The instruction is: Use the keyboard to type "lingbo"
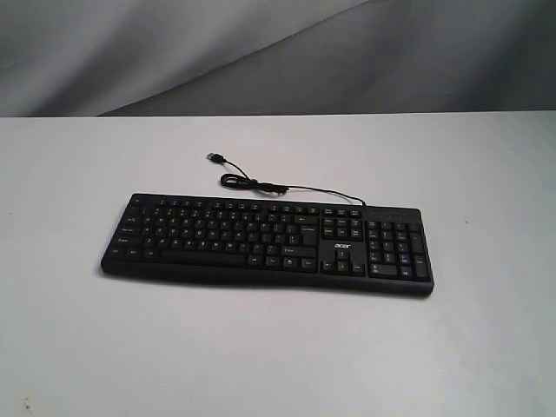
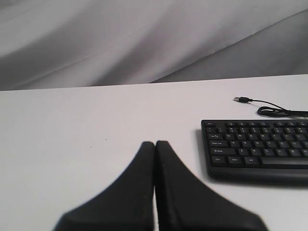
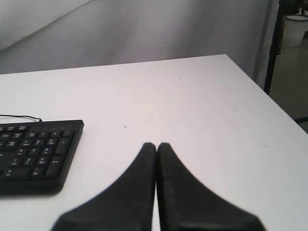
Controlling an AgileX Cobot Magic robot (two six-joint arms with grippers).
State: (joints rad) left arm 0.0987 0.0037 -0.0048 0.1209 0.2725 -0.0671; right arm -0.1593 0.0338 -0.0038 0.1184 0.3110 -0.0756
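The black keyboard (image 1: 265, 243) lies flat in the middle of the white table, number pad to the right, with a white acer logo. Its thin USB cable (image 1: 261, 184) curls away behind it, plug end loose on the table. Neither arm shows in the exterior view. In the left wrist view my left gripper (image 2: 155, 144) is shut with nothing in it, over bare table short of the keyboard's (image 2: 257, 149) left end. In the right wrist view my right gripper (image 3: 156, 145) is likewise shut on nothing, off the keyboard's (image 3: 38, 151) number-pad end.
The white table (image 1: 278, 356) ends at a far edge against a grey cloth backdrop (image 1: 261, 52). In the right wrist view the table's right edge (image 3: 269, 96) drops to the floor, with a dark stand pole (image 3: 272, 45) beyond it.
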